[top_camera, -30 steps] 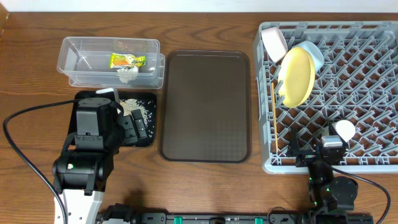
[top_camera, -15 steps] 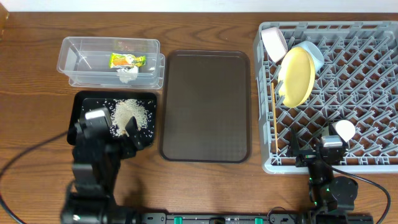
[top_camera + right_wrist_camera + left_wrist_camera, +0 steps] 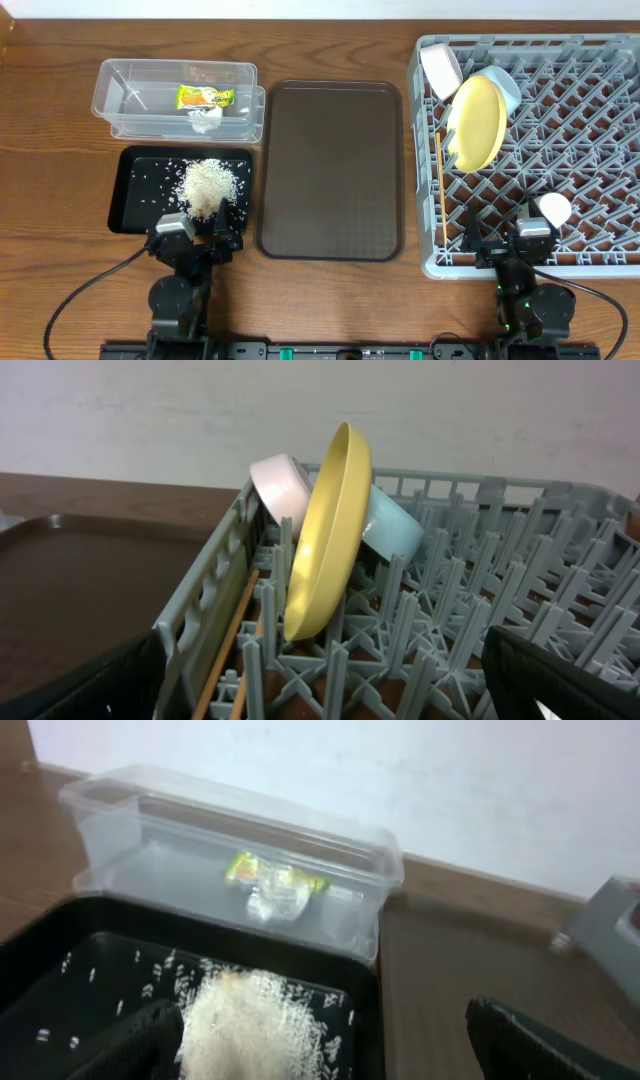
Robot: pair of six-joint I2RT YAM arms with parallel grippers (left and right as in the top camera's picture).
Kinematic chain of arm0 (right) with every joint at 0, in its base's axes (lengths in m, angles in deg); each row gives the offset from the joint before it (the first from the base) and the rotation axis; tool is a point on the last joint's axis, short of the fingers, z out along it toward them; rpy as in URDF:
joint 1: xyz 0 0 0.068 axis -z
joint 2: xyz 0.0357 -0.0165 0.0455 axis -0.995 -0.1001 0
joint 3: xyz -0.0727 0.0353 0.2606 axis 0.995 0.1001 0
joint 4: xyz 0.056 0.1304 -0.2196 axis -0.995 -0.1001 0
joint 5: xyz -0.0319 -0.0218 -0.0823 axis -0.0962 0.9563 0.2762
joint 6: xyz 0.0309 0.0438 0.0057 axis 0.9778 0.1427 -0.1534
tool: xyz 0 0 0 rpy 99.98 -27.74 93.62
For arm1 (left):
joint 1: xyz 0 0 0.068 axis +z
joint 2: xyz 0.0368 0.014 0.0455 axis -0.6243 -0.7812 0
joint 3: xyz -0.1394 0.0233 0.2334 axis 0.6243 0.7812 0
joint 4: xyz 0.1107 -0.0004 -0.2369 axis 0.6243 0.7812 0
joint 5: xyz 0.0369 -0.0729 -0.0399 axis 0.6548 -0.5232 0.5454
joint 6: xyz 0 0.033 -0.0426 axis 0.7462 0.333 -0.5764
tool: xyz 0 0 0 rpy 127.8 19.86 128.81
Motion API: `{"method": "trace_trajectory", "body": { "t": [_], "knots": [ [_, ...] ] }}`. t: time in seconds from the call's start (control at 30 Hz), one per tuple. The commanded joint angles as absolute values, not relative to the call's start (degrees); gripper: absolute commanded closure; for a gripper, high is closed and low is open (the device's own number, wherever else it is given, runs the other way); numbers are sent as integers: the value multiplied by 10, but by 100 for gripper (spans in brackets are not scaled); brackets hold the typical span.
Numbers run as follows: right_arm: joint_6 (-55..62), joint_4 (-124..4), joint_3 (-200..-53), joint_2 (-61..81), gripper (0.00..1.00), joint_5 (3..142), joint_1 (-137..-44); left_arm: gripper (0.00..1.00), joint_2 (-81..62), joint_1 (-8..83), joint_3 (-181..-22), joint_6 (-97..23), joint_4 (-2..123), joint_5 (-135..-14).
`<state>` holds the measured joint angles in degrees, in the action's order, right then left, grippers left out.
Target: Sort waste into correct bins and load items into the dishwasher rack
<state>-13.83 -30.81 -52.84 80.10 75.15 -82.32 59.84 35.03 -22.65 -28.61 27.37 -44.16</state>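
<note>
The clear tub [image 3: 130, 75] holds the snack wrapper [image 3: 205, 97] and the white tissue [image 3: 205, 118]. The black tray [image 3: 140, 200] holds a pile of rice [image 3: 210, 185]. My left gripper [image 3: 200, 236] is open and empty, raised above the black tray's front edge. In the left wrist view the rice [image 3: 250, 1020] lies between its fingers [image 3: 320, 1045]. The grey rack [image 3: 560, 140] holds the yellow plate [image 3: 475, 122], light-blue bowl [image 3: 503, 90], white bowl [image 3: 440, 68], chopsticks [image 3: 440, 190] and small white cup [image 3: 553, 208]. My right gripper [image 3: 520, 248] is open and empty at the rack's front edge.
The dark-brown serving tray [image 3: 330, 170] lies bare between the bins and the rack. The right wrist view shows the plate [image 3: 325, 530] on edge between the white bowl [image 3: 280, 485] and blue bowl [image 3: 395, 530], and chopsticks [image 3: 225, 650] along the rack's left wall.
My left arm has lowered and turned its gripper above the black tray's front edge, uncovering the rice pile. The right arm has not moved.
</note>
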Motion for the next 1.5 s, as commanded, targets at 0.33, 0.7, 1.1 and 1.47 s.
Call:
{"method": "trace_trajectory", "body": {
  "t": [0.33, 0.7, 1.1, 1.47],
  "knots": [
    [-143, -310, -528, 805, 1, 746, -820, 6, 620, 351, -218, -231, 307, -431],
    [-143, -310, -528, 805, 1, 746, -820, 6, 619, 351, -218, -231, 307, -431],
    [-143, -310, -528, 805, 1, 746, -820, 6, 619, 351, -218, -231, 307, -431],
    [-143, -310, -528, 805, 1, 746, -820, 6, 619, 351, -218, -231, 307, -431]
  ]
}}
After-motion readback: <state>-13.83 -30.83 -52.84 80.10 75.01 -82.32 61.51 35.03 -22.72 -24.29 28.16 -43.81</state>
